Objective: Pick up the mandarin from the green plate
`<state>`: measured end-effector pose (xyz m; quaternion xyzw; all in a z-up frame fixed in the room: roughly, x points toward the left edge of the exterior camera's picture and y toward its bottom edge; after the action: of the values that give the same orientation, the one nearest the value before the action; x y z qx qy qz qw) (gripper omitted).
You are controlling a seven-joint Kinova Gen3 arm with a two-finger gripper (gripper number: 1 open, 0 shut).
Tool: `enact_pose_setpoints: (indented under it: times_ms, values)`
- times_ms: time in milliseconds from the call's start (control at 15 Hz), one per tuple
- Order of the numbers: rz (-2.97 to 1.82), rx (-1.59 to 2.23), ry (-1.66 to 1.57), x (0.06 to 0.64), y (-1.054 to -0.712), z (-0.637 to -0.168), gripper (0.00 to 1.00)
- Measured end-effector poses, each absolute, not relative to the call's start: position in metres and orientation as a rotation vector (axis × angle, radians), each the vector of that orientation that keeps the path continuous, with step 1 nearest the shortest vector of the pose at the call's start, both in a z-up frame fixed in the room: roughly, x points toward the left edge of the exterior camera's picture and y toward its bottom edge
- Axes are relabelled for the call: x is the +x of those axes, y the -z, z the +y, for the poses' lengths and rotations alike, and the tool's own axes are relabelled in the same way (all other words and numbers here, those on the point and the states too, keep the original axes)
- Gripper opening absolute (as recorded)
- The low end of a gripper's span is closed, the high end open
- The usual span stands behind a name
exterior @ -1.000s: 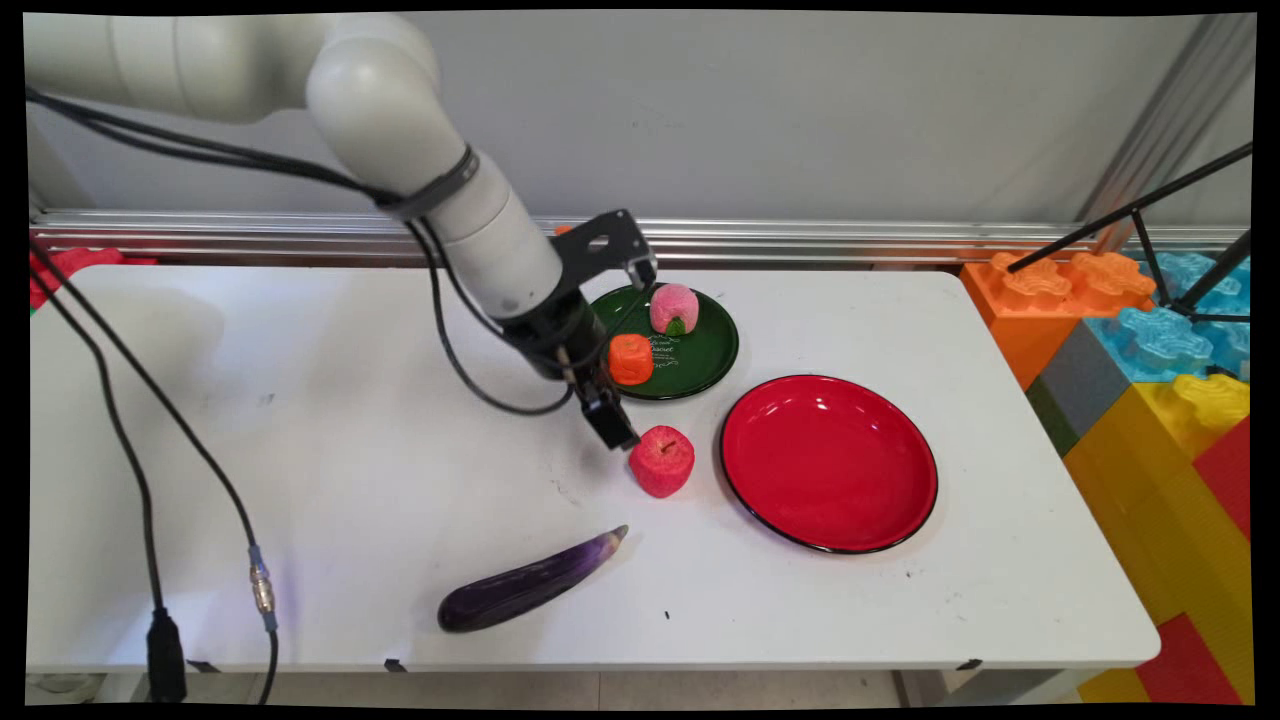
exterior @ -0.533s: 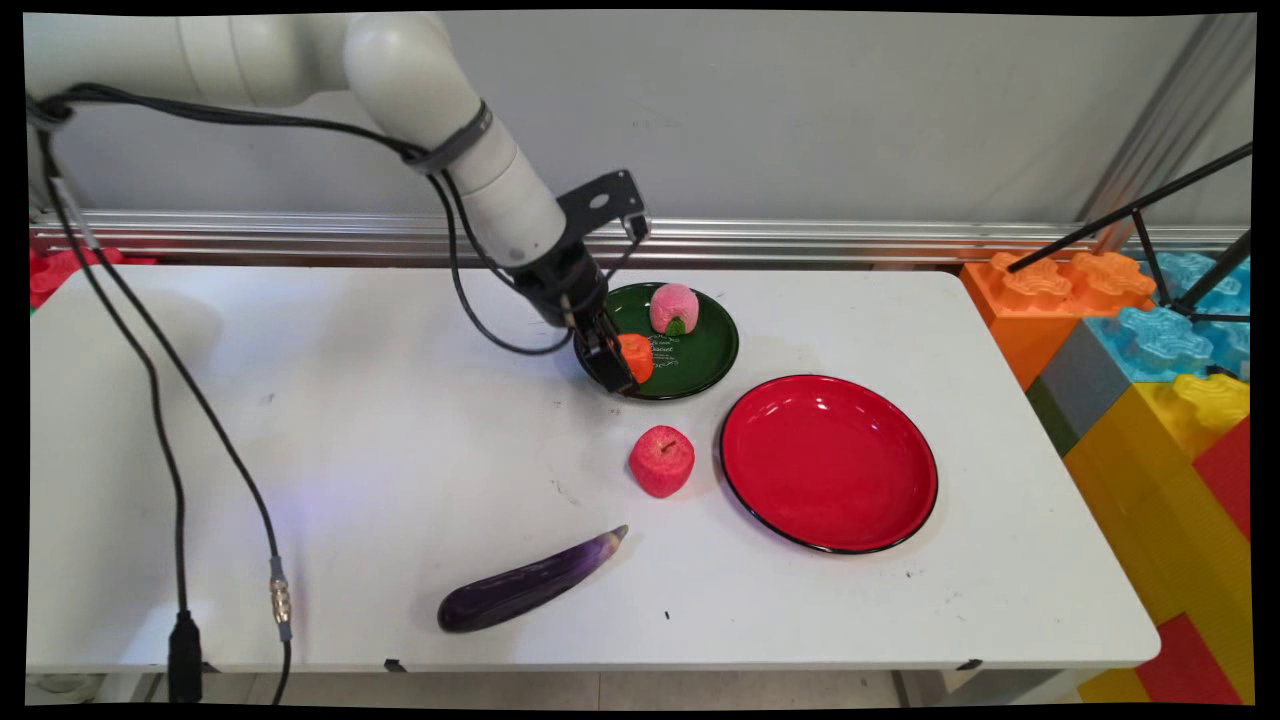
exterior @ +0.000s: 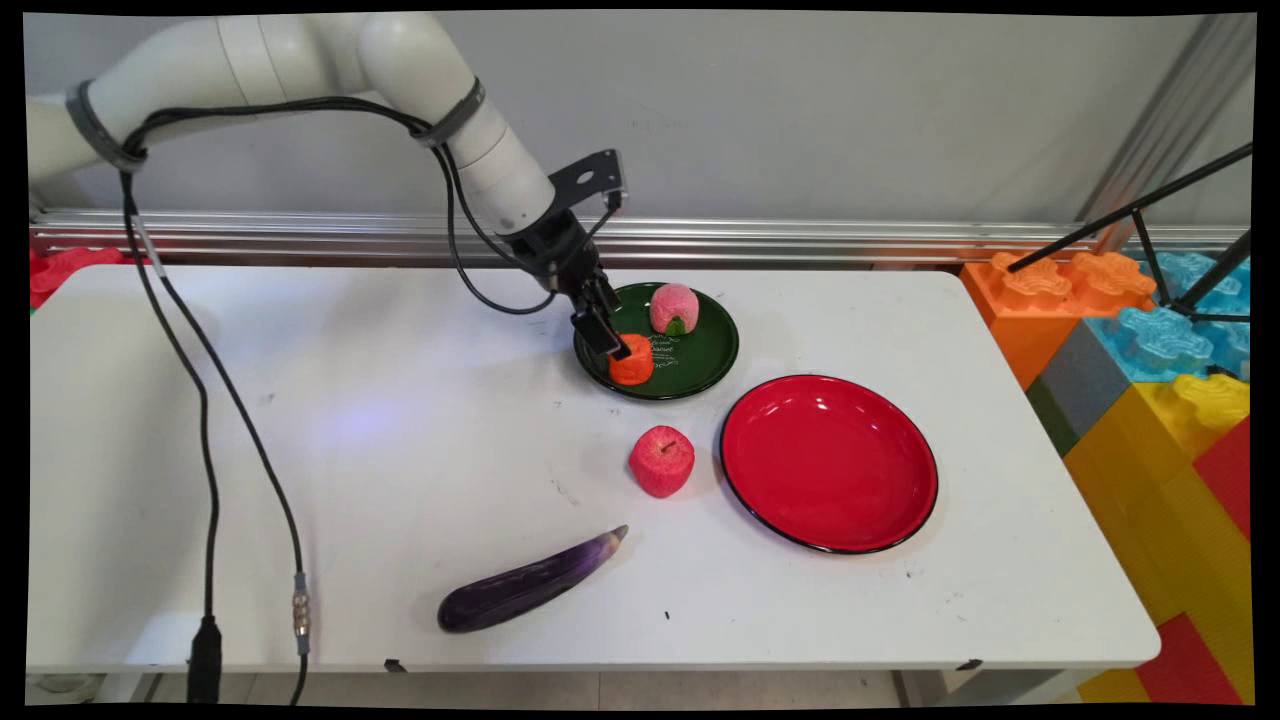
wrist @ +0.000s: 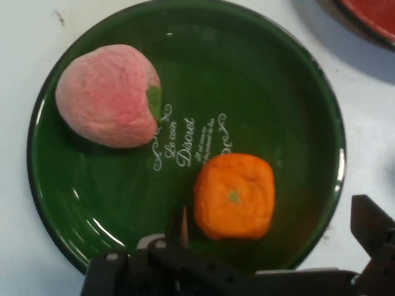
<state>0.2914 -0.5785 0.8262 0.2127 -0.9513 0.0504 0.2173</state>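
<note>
1. Two plates sit on the white bench (exterior: 380, 460): a dark green round plate w/ white lettering (exterior: 710, 355) toward the back, and a glossy red round plate w/ black rim (exterior: 829, 463) nearer the front right, apart from the green one.
2. Black two-finger tool (exterior: 612, 340) hangs over the green plate's left part, fingers spread; nothing pinched. In the hand view the tool (wrist: 271, 246) has one finger low at left and the other at the right edge, w/ the orange sitting in the gap's line.
3. Small orange toy mandarin (exterior: 632, 362) lies on the green plate, left-front part. Tool tip is right at its upper left side in the main view; can't tell if touching. Hand view: mandarin (wrist: 235, 195) w/ its green stem dot facing the camera, just beside the white lettering.
4. Pink toy peach w/ green leaf (exterior: 673, 308) on the same plate, toward the back; apart from the mandarin. Hand view shows it (wrist: 108, 95) at upper left of the green plate (wrist: 284, 92).
5. Red toy apple w/ short stem (exterior: 661, 461) stands on the bench just left of the red plate, not touching it, in front of the green plate.
6. Long purple toy eggplant (exterior: 528, 585) lies near the bench's front edge, tip pointing up-right toward the apple, well apart from the tool.
7. Big coloured plastic building blocks (exterior: 1150, 340) stacked past the bench's right end; black cables (exterior: 200, 420) hang from the arm on the left.
</note>
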Motion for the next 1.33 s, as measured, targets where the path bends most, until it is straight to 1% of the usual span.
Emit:
enact_pose_setpoints:
  times_ms: [533,1067,1333]
  values:
    - [-2.578,0.519,-0.061,0.311,-0.796,-0.599,1.00]
    - [-2.524,0.503,-0.042,0.324,-0.760,-0.607,1.00]
    - [-2.502,0.504,-0.040,0.328,-0.750,-0.609,1.00]
